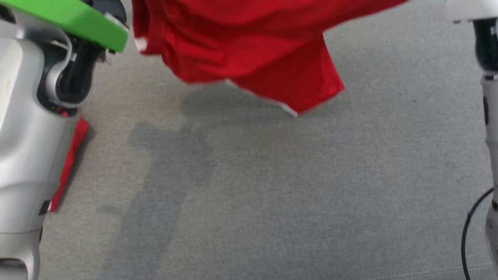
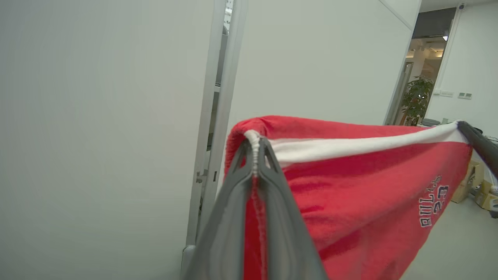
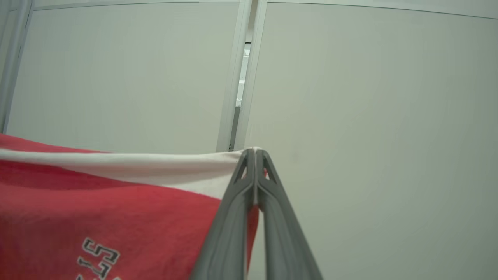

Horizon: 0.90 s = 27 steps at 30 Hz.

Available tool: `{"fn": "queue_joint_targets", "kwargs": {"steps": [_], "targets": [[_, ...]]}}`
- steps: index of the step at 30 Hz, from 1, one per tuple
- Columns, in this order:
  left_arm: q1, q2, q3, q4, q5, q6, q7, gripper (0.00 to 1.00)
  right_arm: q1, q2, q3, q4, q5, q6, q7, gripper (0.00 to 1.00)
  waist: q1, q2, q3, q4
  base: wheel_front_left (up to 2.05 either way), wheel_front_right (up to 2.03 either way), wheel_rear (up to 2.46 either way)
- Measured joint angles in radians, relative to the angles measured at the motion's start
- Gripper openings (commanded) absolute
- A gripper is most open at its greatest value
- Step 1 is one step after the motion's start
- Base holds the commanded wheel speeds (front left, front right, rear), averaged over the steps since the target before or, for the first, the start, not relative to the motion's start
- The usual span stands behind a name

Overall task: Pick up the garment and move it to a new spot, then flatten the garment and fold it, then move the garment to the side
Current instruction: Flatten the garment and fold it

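The garment (image 1: 249, 50), a pair of red shorts with white trim, hangs in the air above the grey surface at the top of the head view, its lower edge free. In the left wrist view my left gripper (image 2: 255, 142) is shut on one upper corner of the garment (image 2: 362, 202), white band stretched taut to the other gripper's dark finger (image 2: 480, 146) at the right. In the right wrist view my right gripper (image 3: 253, 152) is shut on the other corner of the garment (image 3: 116, 217), dark lettering showing low down.
A grey cloth-covered surface (image 1: 272, 194) spreads below. A second red cloth (image 1: 70, 159) lies at the left behind my pale left arm (image 1: 23, 136). My right arm (image 1: 488, 116) and a black cable (image 1: 469, 229) stand at the right edge. White wall panels (image 3: 350, 97) face the wrists.
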State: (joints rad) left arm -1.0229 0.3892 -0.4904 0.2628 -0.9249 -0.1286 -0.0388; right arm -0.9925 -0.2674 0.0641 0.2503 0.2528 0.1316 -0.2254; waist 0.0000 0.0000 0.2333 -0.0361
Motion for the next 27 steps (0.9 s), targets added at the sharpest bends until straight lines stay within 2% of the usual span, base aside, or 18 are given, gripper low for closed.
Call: {"fn": "queue_joint_targets", "kwargs": {"steps": [4,8,13,16,21,27], "targets": [[-0.083,-0.026,0.009,0.064,-0.008,0.0,-0.092,0.0,-0.104,0.027,-0.035,0.057,-0.05,0.0,-0.031,0.0,0.0,0.0,0.049,-0.02,0.0,0.0,0.0],[-0.071,-0.007,-0.02,0.101,-0.036,0.0,-0.146,0.0,-0.087,0.051,-0.027,0.072,-0.059,0.0,-0.036,0.0,0.0,0.0,0.069,-0.044,0.0,0.0,0.0],[0.146,0.019,-0.1,0.148,-0.077,-0.001,-0.191,0.0,0.146,0.056,-0.01,0.062,-0.039,0.0,-0.036,0.0,0.0,0.0,0.046,-0.054,0.0,0.0,0.0],[0.302,0.015,-0.131,0.187,-0.102,-0.003,-0.21,0.0,0.306,0.07,-0.022,0.054,-0.018,0.002,-0.036,0.0,0.0,0.0,0.025,-0.054,0.0,0.0,0.0],[0.548,-0.034,-0.189,0.243,-0.106,-0.005,-0.22,0.0,0.553,0.101,-0.062,0.031,0.018,0.003,-0.036,0.0,0.0,0.0,-0.013,-0.054,0.0,0.0,0.0],[0.742,-0.111,-0.13,0.227,-0.073,-0.005,-0.222,0.0,0.764,0.132,-0.118,0.0,0.029,0.004,-0.036,0.0,0.0,0.0,-0.067,-0.049,0.0,0.0,0.0]]}}
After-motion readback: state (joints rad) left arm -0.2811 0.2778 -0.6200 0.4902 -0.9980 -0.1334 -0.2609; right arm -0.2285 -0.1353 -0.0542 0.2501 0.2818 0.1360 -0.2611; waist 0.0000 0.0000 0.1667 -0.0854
